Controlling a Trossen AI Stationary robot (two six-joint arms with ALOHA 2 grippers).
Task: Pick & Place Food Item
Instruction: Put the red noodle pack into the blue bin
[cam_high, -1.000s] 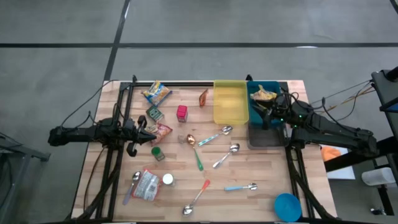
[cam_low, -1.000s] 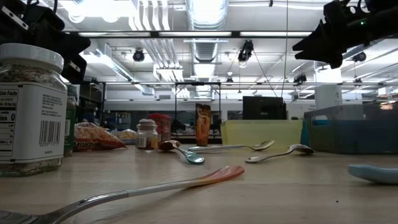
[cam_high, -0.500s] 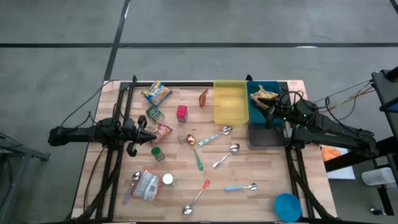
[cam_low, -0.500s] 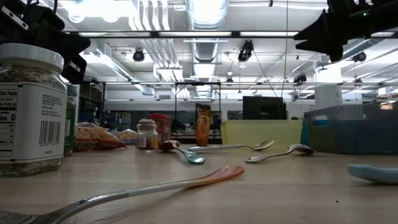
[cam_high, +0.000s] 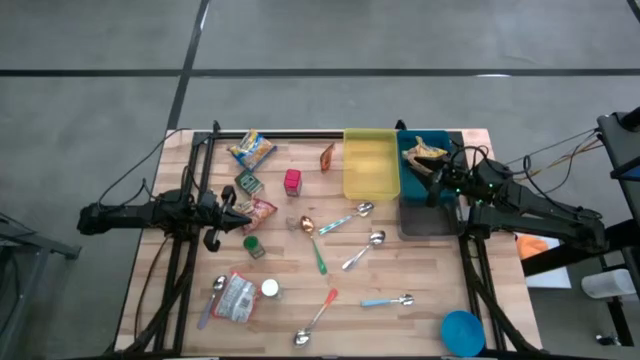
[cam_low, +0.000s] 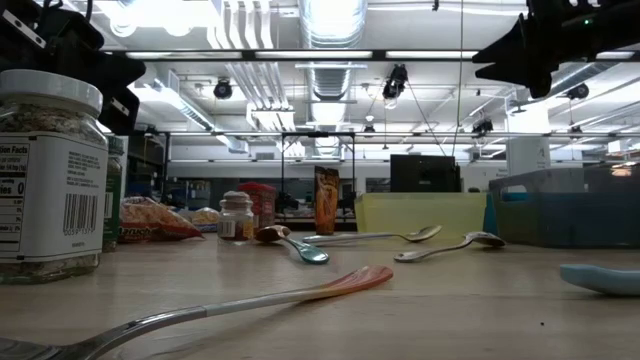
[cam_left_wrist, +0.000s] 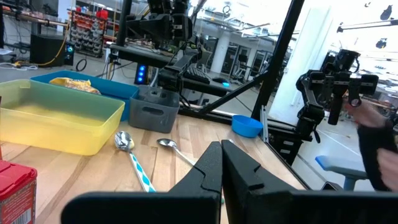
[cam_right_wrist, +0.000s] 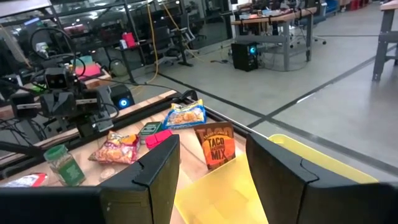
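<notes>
A yellow snack bag (cam_high: 424, 150) lies in the blue bin (cam_high: 441, 138) at the table's far right. My right gripper (cam_high: 420, 180) hovers level above the blue bin and the grey bin (cam_high: 428, 222). It is open, and nothing sits between its fingers (cam_right_wrist: 211, 180). It points toward the table's left. More food items lie on the table's left half: a chips bag (cam_high: 251, 149), a taco mix packet (cam_high: 327, 157), a red box (cam_high: 292, 181) and an orange snack bag (cam_high: 262, 211). My left gripper (cam_high: 243, 212) waits shut (cam_left_wrist: 221, 167) at the table's left, beside the orange bag.
A yellow bin (cam_high: 371, 165) stands left of the blue one. Several spoons (cam_high: 362, 250) lie scattered over the middle and near part of the table. A spice jar (cam_high: 240, 296), a green jar (cam_high: 254, 246) and a blue bowl (cam_high: 462, 332) stand nearer the front edge.
My right gripper has risen a little above the bins and stays open. The snack bag lies still in the blue bin.
</notes>
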